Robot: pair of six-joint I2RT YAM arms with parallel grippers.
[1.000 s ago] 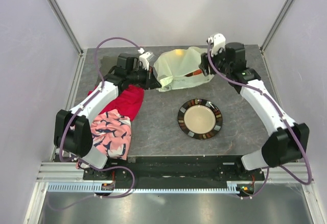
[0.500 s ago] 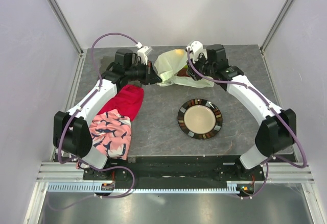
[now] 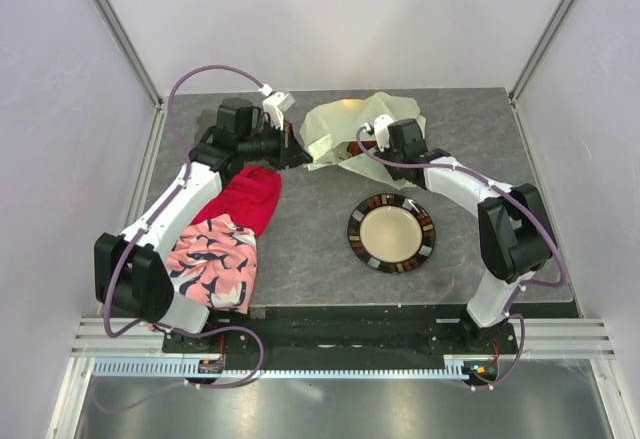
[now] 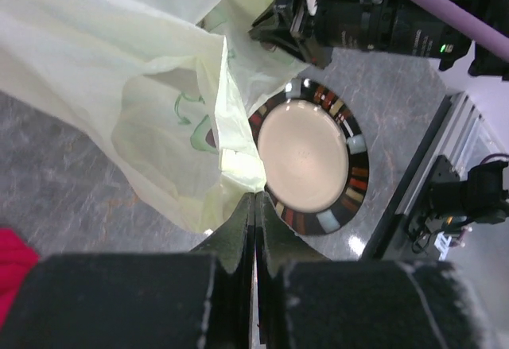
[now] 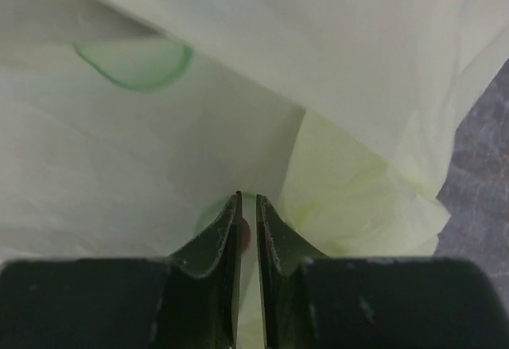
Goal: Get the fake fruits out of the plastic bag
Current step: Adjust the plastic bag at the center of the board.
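The pale-green plastic bag (image 3: 345, 127) lies crumpled at the far middle of the table. The fake fruits are inside it, with red fruit showing in the opening. A yellowish patch (image 3: 348, 103) shows through the film at its far side. My left gripper (image 3: 296, 151) is shut on the bag's left edge; in the left wrist view the film (image 4: 159, 87) runs into the closed tips of the left gripper (image 4: 254, 196). My right gripper (image 3: 368, 147) presses on the bag's near right side. In the right wrist view the right gripper (image 5: 247, 206) has its jaws almost closed, with bag film (image 5: 159, 150) beyond their tips.
A round dark-rimmed plate (image 3: 391, 232) sits near the middle right of the table, also in the left wrist view (image 4: 305, 158). A red cloth (image 3: 250, 197) and a pink patterned cloth (image 3: 215, 259) lie under the left arm.
My right arm has swung from the bag's far right side to its near right side and lowered onto it. The bag has spread flatter. My left gripper has stayed on the left edge.
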